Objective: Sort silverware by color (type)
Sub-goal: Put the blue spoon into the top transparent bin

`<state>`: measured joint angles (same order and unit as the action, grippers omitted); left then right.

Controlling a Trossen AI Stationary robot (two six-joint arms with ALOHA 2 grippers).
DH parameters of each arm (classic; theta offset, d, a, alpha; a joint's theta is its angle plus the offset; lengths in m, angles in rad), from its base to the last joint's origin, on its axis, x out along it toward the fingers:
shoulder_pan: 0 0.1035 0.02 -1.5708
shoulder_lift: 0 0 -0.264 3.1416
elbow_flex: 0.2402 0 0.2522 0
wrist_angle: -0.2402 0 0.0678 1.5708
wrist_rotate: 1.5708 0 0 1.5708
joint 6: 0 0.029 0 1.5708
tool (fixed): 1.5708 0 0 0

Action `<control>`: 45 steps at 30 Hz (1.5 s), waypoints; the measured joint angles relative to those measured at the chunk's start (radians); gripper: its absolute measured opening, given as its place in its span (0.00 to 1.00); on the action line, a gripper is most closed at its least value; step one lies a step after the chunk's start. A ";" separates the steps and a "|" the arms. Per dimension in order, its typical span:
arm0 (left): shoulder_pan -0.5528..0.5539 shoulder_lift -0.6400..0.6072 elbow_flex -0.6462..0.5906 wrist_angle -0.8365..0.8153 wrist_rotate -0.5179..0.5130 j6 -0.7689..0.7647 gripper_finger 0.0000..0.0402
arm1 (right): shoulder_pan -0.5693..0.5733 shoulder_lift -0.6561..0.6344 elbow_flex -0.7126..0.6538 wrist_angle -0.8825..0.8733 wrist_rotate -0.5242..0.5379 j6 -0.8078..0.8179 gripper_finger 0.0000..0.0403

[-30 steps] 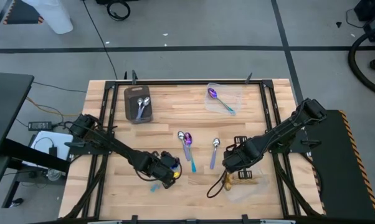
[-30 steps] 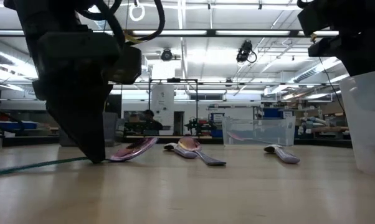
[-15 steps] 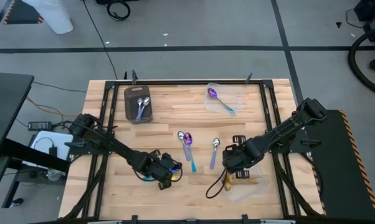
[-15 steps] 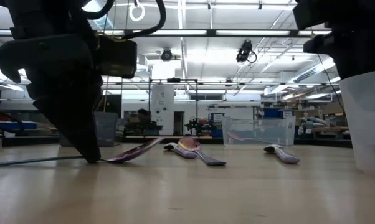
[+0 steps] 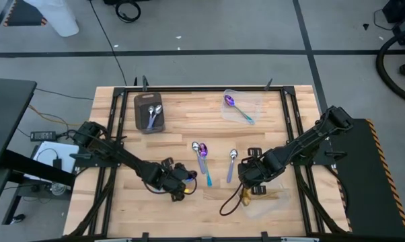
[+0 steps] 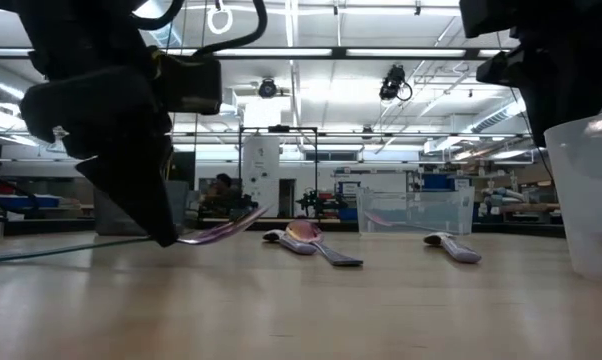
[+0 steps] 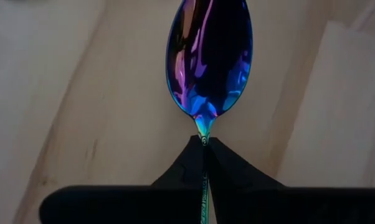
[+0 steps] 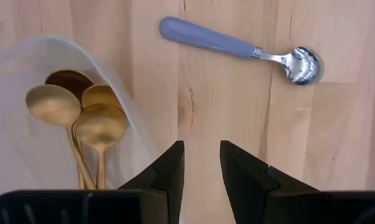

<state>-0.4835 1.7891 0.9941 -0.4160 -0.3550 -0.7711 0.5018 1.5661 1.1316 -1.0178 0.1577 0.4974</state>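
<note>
Pale wood table (image 5: 189,114) from above, left gripper (image 5: 183,181) near the front edge, right gripper (image 5: 244,176) beside a clear container (image 5: 270,202), low view, purple spoon (image 6: 221,228) lifted off the table, left wrist, fingers (image 7: 190,163) clamped on the spoon's teal neck, right wrist, fingers (image 8: 170,163) apart, empty, gold spoons (image 8: 81,118) in the container, blue-handled spoon (image 8: 237,48) on the wood.

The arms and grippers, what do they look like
Both arms are black and jointed, with cables along them. The left gripper has two black fingers tapering to points. The right gripper has the same black wedge fingers. A small yellow mark shows at the left gripper.
</note>
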 joint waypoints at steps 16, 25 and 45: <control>0.071 -0.029 0.005 0.278 -0.026 0.281 0.03 | -0.047 -0.006 0.041 0.018 0.049 -0.030 0.28; 0.130 -0.078 0.004 0.557 -0.053 0.592 0.03 | -0.027 -0.123 0.015 0.185 0.250 -0.080 0.31; 0.374 -0.088 0.005 1.226 0.229 0.992 0.04 | -0.044 -0.288 -0.026 0.362 0.538 -0.083 0.45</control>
<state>-0.1095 1.7009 0.9993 0.8103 -0.1265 0.2204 0.4575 1.2780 1.1057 -0.6558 0.6956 0.4149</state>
